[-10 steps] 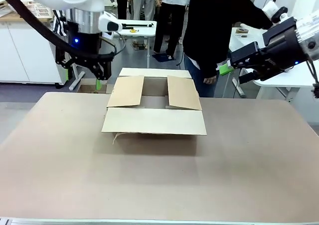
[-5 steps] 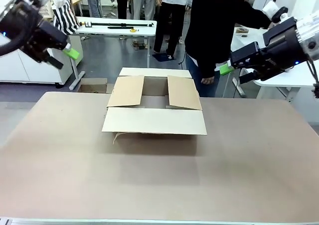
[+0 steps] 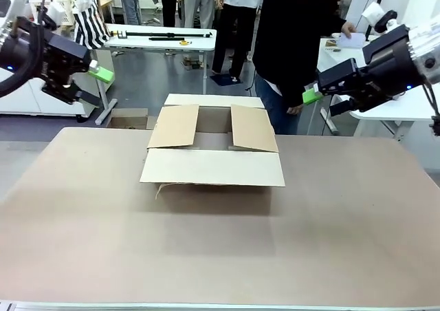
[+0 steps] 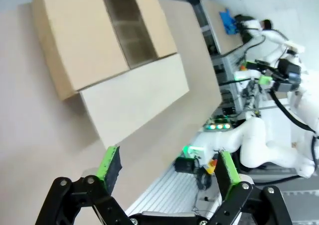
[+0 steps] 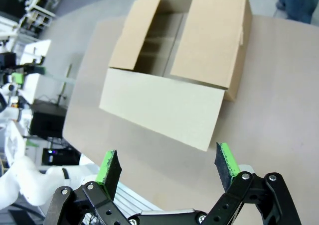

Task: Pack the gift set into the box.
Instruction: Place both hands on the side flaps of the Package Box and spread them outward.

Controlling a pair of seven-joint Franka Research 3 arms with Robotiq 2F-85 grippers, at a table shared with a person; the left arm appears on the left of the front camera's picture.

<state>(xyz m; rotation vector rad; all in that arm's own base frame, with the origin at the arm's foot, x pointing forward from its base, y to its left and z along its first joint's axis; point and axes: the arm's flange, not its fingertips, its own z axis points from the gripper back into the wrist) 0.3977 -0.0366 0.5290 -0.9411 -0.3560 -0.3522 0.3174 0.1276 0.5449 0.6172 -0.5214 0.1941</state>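
Beyond the table (image 3: 344, 242) lies a busy workshop with white benches, and a person (image 3: 295, 29) in dark clothes stands at the far edge, one hand lifted toward a side bench. On the tan tabletop, toward its far middle, sits the box (image 3: 213, 161). Its near flap is spread flat toward the robot, its far flap is tipped back, and its two side flaps are folded level over the mouth with a gap between them. Through that gap the right wrist view of the box (image 5: 199, 51) and the left wrist view of the box (image 4: 79, 41) show brown cardboard walls; what lies under the side flaps I cannot tell. Both arms hang raised and well apart from the carton. The left gripper (image 3: 93, 84) is high at the left edge and the right gripper (image 3: 323, 102) high on the right. Each wrist view shows its own claw spread wide with nothing between the green pads: left gripper (image 4: 167, 158), right gripper (image 5: 167, 159). I judge this a pause between steps. The next move calls for either receiving the gift set or dealing with the flaps, so one arm must descend toward the carton. A second ago the left arm stood upright just behind the box's far-left corner with its claw pointing down. It has since swung out to the left, while the right arm and the box have held their places.
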